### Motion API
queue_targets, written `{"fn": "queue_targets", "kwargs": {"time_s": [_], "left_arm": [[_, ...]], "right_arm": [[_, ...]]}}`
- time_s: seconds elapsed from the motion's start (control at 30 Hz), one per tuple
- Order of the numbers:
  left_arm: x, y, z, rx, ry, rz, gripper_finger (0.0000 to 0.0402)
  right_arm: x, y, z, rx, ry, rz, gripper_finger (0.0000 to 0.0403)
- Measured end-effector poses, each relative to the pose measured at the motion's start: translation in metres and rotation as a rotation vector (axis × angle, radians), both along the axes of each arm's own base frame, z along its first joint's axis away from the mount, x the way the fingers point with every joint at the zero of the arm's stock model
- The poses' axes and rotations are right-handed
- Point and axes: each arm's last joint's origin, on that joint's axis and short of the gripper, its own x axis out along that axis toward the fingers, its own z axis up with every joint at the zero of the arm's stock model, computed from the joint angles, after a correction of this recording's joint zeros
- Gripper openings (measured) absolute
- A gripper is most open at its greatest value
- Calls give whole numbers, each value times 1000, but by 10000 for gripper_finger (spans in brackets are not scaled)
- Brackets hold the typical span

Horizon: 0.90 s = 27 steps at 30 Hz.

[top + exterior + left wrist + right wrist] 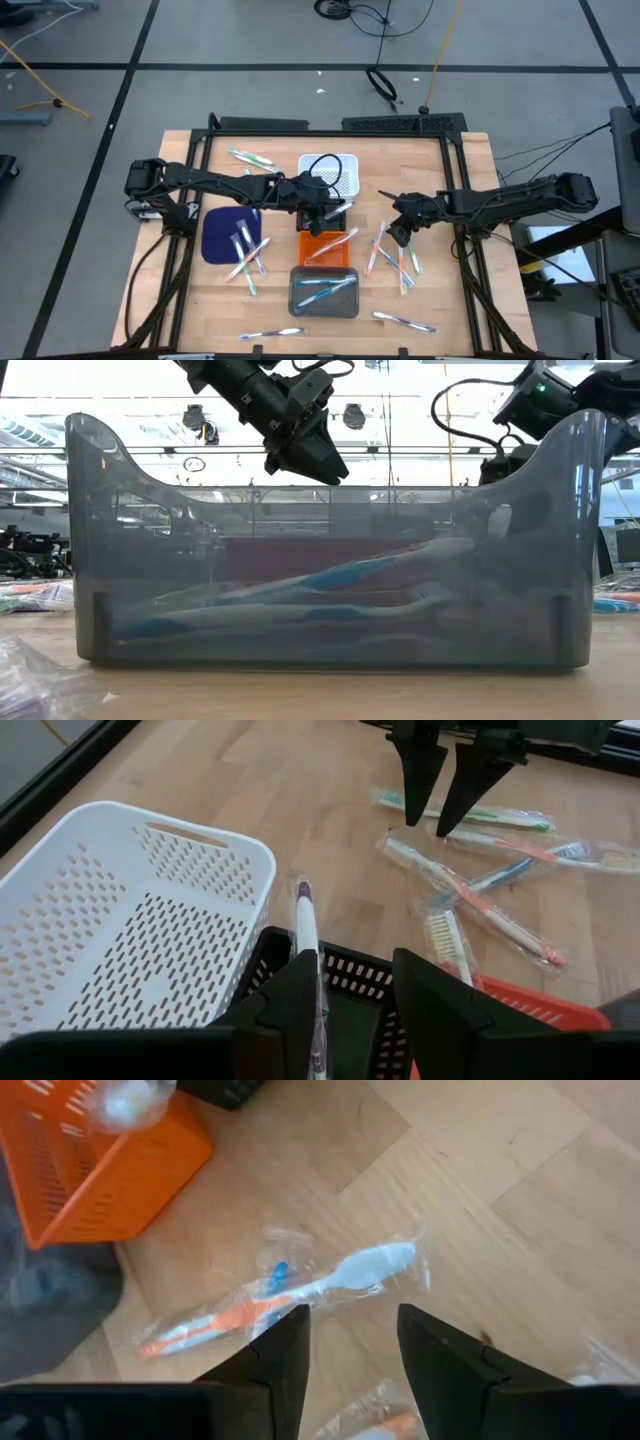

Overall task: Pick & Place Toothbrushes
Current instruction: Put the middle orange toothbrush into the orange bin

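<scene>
Wrapped toothbrushes lie scattered: a cluster [395, 255] at the right, some on the blue mat [222, 235], and others near the table's edges. My left gripper [322, 215] is open above the black tray [350, 980]. A purple-accented toothbrush [304, 915] runs between its fingers, the head past the tray's rim. My right gripper [398, 232] is open and points down over an orange-and-blue toothbrush [280, 1295] lying flat on the table, without touching it. It also shows in the left wrist view [440, 815]. The grey tray [323, 292] holds blue toothbrushes [330, 585]. My left gripper [355, 965] is open, and the purple-accented toothbrush's handle [316, 1020] lies along the inner side of one finger [290, 1000]. Whether that finger touches it cannot be told. The other finger stands clear of it.
The white basket [330, 170] sits on the far side of the black tray. The orange tray [325, 245] on its near side has a toothbrush across it. The grey tray [330, 540] fills the low view. Bare wood shows at the table's far corners.
</scene>
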Motion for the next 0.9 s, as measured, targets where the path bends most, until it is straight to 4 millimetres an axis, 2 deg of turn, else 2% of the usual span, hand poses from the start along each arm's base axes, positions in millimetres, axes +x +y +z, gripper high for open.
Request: {"fn": "queue_targets", "kwargs": {"time_s": [0.4,0.57,0.9], "left_arm": [[0,0,0,10,2,-6,136],[0,0,0,20,4,-14,136],[0,0,0,21,4,-15,136]], "right_arm": [[-10,0,-27,67,-95,-78,144],[-10,0,-29,79,-215,-85,144],[-15,0,-36,93,-194,-114,144]]}}
